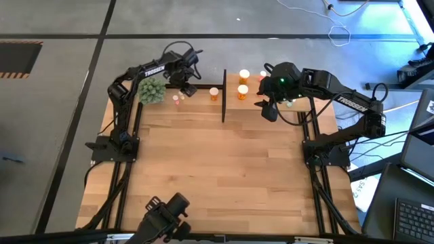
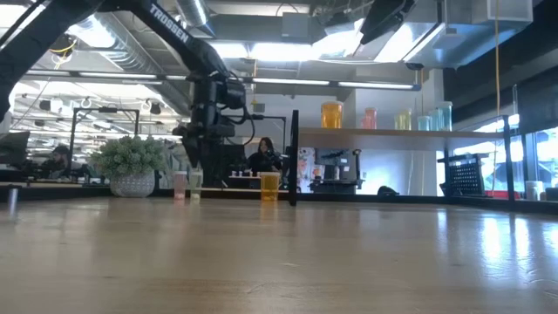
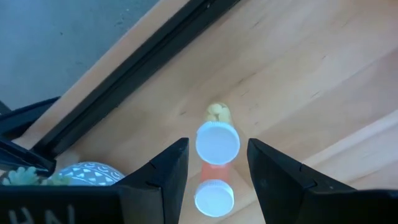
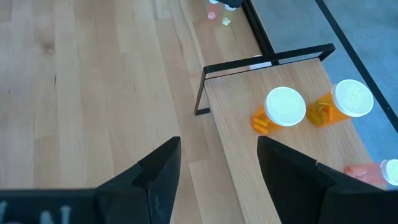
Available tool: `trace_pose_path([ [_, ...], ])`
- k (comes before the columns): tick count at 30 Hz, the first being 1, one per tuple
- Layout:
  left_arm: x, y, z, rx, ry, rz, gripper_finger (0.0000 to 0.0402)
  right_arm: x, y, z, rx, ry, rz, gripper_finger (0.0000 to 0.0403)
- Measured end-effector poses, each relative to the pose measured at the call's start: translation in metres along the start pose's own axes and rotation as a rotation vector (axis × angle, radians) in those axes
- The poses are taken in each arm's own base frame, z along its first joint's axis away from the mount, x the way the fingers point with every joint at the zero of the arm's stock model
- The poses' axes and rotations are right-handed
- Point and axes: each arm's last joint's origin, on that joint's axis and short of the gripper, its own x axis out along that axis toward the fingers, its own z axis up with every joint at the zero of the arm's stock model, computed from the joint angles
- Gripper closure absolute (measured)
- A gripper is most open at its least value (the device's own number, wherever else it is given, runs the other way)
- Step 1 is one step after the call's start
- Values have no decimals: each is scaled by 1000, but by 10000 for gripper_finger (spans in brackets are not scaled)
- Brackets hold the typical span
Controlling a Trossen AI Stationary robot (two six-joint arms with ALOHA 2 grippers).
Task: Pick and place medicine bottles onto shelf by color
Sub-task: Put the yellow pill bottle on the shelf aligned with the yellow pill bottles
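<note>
Jaws of the left gripper (image 3: 214,171) stand released, poised above two small bottles on the desk (image 1: 224,176): a yellowish bottle (image 3: 217,140) and a pink bottle (image 3: 214,186), beside the potted plant (image 1: 152,91). Nearby, the right gripper (image 4: 217,171) hangs released over the shelf (image 4: 273,168), where two orange bottles (image 4: 283,111) stand.

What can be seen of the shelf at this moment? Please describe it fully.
The shelf is a flat light-wood board in a thin black metal frame, raised above the table's far edge on the right arm's side. Two orange bottles with white caps stand on it, with a pink-red one beside them; the low view shows pale yellowish and green ones further along. The right gripper hangs open above it, touching nothing.
</note>
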Motion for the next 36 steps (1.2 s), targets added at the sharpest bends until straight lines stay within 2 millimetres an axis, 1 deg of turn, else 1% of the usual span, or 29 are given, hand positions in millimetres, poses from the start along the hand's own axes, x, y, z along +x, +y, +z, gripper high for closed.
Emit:
trace_pose_path([
  [7, 12, -1, -9, 5, 46, 1, 243, 0, 0, 0, 0, 0, 0, 189],
  [10, 15, -1, -9, 7, 38, 0, 243, 0, 0, 0, 0, 0, 0, 189],
  [16, 16, -2, -6, 3, -1, -2, 243, 0, 0, 0, 0, 0, 0, 189],
  [27, 16, -2, -6, 4, 3, -2, 243, 0, 0, 0, 0, 0, 0, 189],
  [30, 16, -2, -6, 5, 3, -2, 250, 0, 0, 0, 0, 0, 0, 189],
  [36, 16, -1, -6, 7, 3, -1, 280, 0, 0, 0, 0, -1, 0, 189],
])
